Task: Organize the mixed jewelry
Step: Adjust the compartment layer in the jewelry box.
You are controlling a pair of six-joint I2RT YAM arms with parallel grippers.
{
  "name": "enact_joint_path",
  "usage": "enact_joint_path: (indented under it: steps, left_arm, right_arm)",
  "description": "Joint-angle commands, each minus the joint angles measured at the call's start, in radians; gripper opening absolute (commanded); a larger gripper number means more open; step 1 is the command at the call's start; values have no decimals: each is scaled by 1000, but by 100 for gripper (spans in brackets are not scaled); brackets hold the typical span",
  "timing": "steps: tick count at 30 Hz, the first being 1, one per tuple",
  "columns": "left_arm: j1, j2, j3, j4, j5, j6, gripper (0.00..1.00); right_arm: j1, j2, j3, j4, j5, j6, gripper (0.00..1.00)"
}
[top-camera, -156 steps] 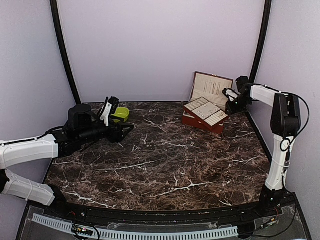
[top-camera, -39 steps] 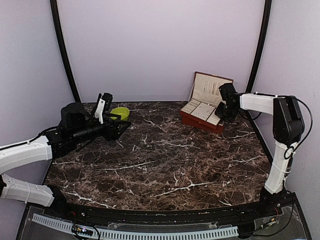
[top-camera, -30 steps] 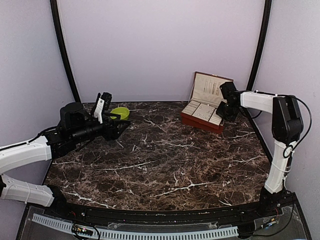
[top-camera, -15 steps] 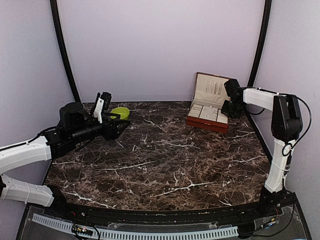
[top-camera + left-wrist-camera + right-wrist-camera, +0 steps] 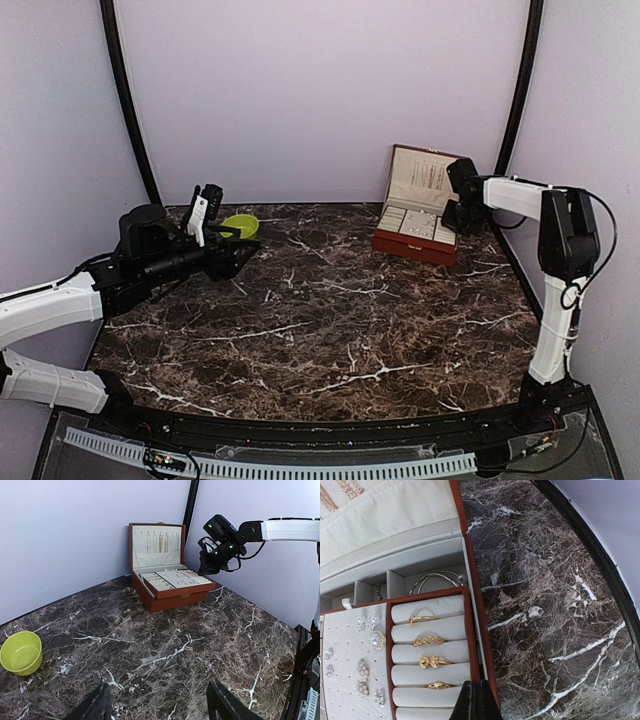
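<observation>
Right wrist, closed right pincer [image 5: 476, 687], mixed jewelry [image 5: 427, 641] just beyond it

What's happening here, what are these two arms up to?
They're sorting jewelry. The right gripper, shut and holding nothing, hangs over the right edge of the open jewelry box, beside a row of gold rings. The left gripper hovers open and empty over the table near a green bowl.
</observation>
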Motion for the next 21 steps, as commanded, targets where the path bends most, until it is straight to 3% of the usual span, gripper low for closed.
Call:
enact_joint_path:
  steps: [1,21]
  left_arm:
    - [5,-20,8,0,-8,0,67]
    - [5,-15,7,0,-12,5,67]
  right_arm:
    - [-25,25,58,65,67,-8,0]
    - [-34,97,102,145,51,-88,0]
